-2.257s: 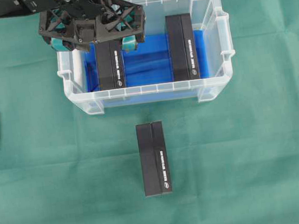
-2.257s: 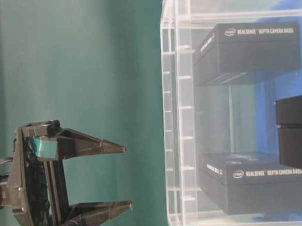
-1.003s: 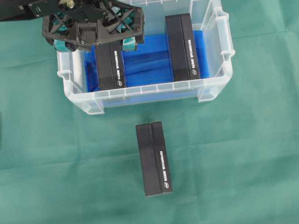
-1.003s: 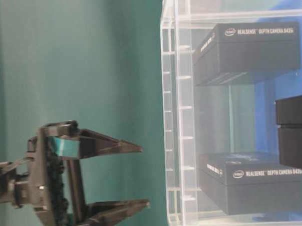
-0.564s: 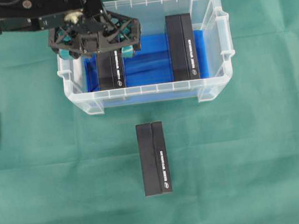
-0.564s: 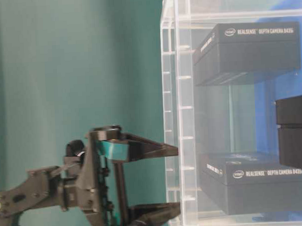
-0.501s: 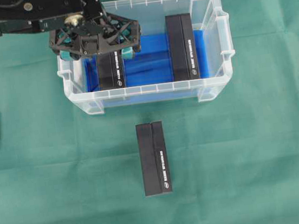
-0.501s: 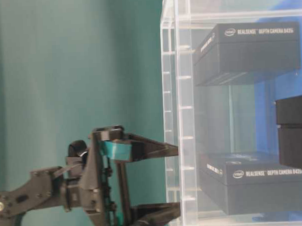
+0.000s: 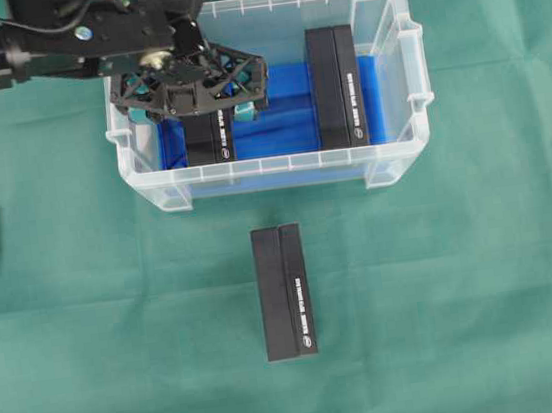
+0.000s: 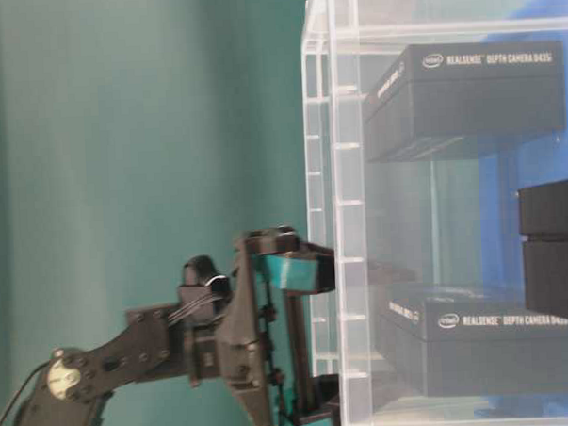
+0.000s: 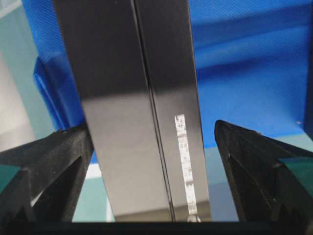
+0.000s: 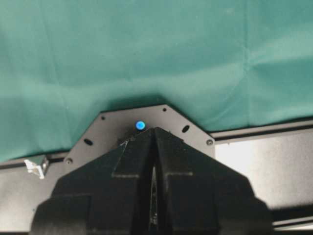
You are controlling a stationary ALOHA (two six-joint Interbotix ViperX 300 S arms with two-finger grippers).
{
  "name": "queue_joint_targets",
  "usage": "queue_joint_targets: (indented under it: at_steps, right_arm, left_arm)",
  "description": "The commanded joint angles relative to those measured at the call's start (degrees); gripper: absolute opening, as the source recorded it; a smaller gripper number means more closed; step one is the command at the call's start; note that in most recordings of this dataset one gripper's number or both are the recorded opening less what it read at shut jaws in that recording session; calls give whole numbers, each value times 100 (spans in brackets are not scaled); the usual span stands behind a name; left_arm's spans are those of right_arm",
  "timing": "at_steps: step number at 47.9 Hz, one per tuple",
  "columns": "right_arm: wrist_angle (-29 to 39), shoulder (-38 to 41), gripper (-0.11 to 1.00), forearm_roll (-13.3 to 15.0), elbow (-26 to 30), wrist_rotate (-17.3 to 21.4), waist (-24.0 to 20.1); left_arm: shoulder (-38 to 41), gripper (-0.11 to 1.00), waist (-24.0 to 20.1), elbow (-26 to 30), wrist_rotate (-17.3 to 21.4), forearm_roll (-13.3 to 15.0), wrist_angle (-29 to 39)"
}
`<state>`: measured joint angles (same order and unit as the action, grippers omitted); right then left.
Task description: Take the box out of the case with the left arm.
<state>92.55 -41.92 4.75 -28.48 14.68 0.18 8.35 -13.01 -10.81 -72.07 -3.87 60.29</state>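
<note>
Green cloth is covering the table [image 9: 89,320] I am working over, and my left hand [image 9: 195,104] is reaching down into the case [image 9: 402,166], its fingers spread wide with one on each side of the left box [image 9: 209,139] and, as far as I can tell, the left one touching it. That box is lying on the blue sheet [image 9: 275,116] at the case's left end; a second box [image 9: 336,88] is lying at the right end, and a third box [image 9: 284,293] is sitting outside on the cloth, near the front wall.

I am judging this as the approach-to-grasp step: the next move is calling for closing squarely on the box's long sides, then lifting straight up clear of the rim.

My left wrist view is showing the box [image 11: 142,112] between both fingers [image 11: 254,166], which the overhead hides under the hand. The table-level view is showing the hand [image 10: 304,339] at the case wall. The right hand [image 12: 154,196] is looking pressed together, parked over its base plate.
</note>
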Motion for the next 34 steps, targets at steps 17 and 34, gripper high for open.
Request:
queue_joint_targets:
  at_steps: [17,34]
  right_arm:
    - [0,9,0,-9,132,0,9]
    - [0,0,0,-9,141,0,9]
  left_arm:
    - [-105,97,-9,-88,9,9,-44]
    - [-105,96,-9,-79,-62,26,-26]
